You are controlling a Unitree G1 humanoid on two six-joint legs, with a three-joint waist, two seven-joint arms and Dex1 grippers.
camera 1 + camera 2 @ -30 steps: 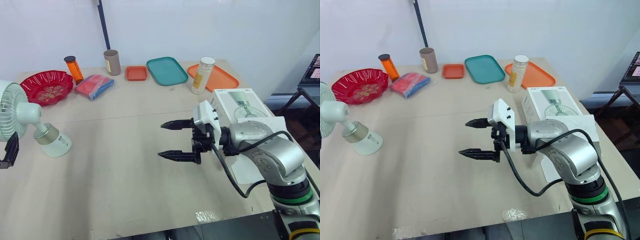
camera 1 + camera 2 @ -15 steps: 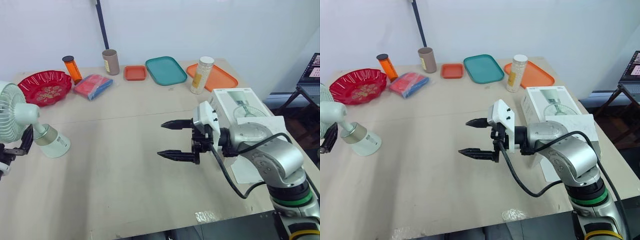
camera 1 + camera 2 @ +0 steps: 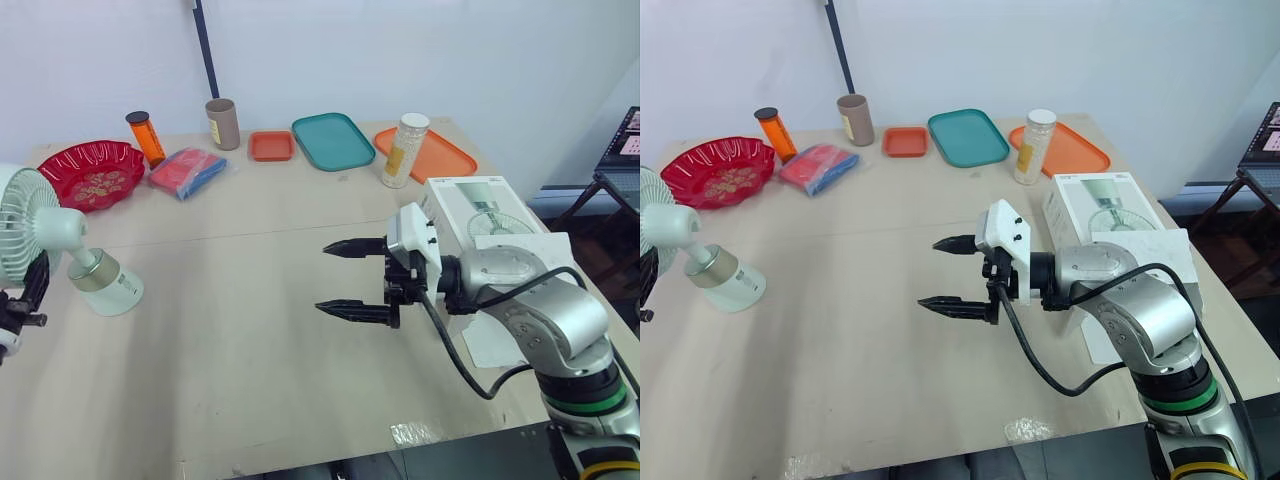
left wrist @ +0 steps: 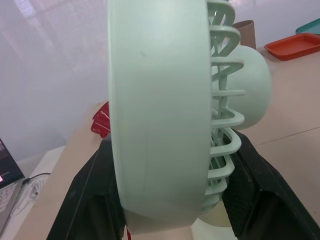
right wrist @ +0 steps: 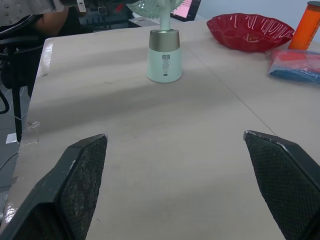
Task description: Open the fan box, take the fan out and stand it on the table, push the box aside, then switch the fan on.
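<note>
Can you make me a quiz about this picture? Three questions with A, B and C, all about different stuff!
1. Where is the fan standing?
A. on the table, at the robot's left
B. on a chair
C. on the floor

2. What colour is the bowl behind the fan?
A. blue
B. red
C. yellow

3. How is the right pincer?
A. shut on a spoon
B. holding the fan
C. open, holding nothing

Answers:
1 A: the fan's base rests on the table, far to the left.
2 B: the scalloped bowl is bright red.
3 C: its two black fingers are spread apart with nothing between them.
</note>
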